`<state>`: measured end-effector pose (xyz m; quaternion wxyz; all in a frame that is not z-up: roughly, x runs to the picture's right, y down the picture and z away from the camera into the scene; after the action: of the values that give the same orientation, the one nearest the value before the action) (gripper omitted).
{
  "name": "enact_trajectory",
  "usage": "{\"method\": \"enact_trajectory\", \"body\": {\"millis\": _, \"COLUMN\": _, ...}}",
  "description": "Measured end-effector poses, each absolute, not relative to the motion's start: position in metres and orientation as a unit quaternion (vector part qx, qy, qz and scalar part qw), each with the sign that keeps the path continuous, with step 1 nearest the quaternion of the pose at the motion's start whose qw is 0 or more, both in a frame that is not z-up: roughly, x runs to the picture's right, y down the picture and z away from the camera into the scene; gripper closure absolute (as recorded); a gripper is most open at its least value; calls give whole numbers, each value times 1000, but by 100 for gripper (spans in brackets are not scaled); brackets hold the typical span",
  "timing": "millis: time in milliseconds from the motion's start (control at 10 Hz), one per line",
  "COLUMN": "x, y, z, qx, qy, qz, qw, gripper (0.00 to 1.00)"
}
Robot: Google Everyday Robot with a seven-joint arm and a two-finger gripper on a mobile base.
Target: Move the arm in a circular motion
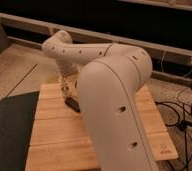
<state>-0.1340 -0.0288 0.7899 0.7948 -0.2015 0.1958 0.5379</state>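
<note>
The cream-white arm (114, 95) fills the middle of the camera view. Its thick near segment rises from the bottom right. A thinner segment with dark screw holes runs left to a rounded elbow (58, 44), then drops toward the wooden table (54, 140). The gripper (65, 89) hangs at the end of that drop, well above the table's far left part, partly hidden behind the near segment. A small dark object (72, 104) lies on the table right below it.
A dark mat (9, 130) covers the floor left of the table. Black cables (181, 117) lie on the floor to the right. A low ledge and dark wall (139, 30) run along the back.
</note>
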Motion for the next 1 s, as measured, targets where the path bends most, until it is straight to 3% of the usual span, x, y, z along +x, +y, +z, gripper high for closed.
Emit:
{"method": "enact_trajectory", "body": {"millis": 600, "x": -148, "y": 46, "z": 724, "qx": -225, "qy": 168, "qz": 500, "qw": 819, "gripper": 35}}
{"method": "enact_trajectory", "body": {"millis": 1000, "x": -74, "y": 45, "z": 720, "qx": -193, "qy": 197, "qz": 573, "qw": 772, "gripper": 35}}
